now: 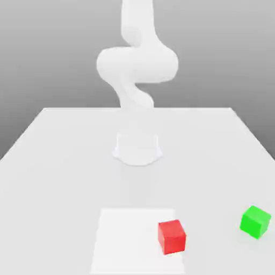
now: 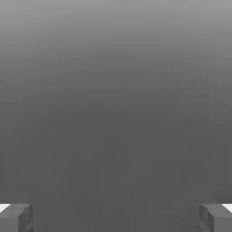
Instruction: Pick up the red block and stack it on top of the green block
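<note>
With the fingers [image 2: 16, 218] standing wide apart and holding nothing, you are looking at a red block [image 1: 172, 237] sitting on the worktop [image 1: 64, 161] well apart from the green block [image 1: 255, 221], probably light and rigid, best gripped across two opposite flat faces.

Red block [image 1: 172, 236], green block [image 1: 255, 221], white table [image 1: 59, 177], white arm [image 1: 137, 62], grey fingertips [image 2: 16, 217]; all plain, unpatterned.

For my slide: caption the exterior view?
Red block and green block sit apart on the table before the arm.
</note>
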